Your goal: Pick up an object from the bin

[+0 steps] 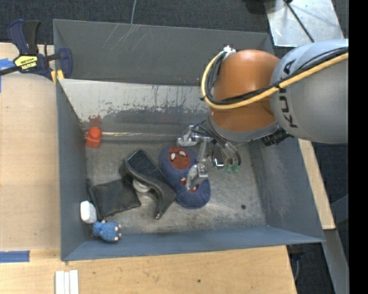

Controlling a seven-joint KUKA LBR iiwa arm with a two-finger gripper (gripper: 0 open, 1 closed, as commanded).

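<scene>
From above, the bin (pixel 70 164) holds a few loose things. The gripper (pixel 193 158) is low in the middle of the frame, under the arm's orange cover (pixel 245 90). Its two metal fingers (pixel 189 138) stand spread apart, gripping nothing. A blue slipper (pixel 185 188) with a red patch lies right under them, one finger at its upper end, the other near its lower end. A black shoe (pixel 148 179) lies just left of the slipper, touching it. Further to the lower left lie a black pouch (pixel 113 198), a white piece (pixel 88 212) and a blue toy (pixel 106 229). An orange piece (pixel 94 136) sits at the upper left of the floor.
</scene>
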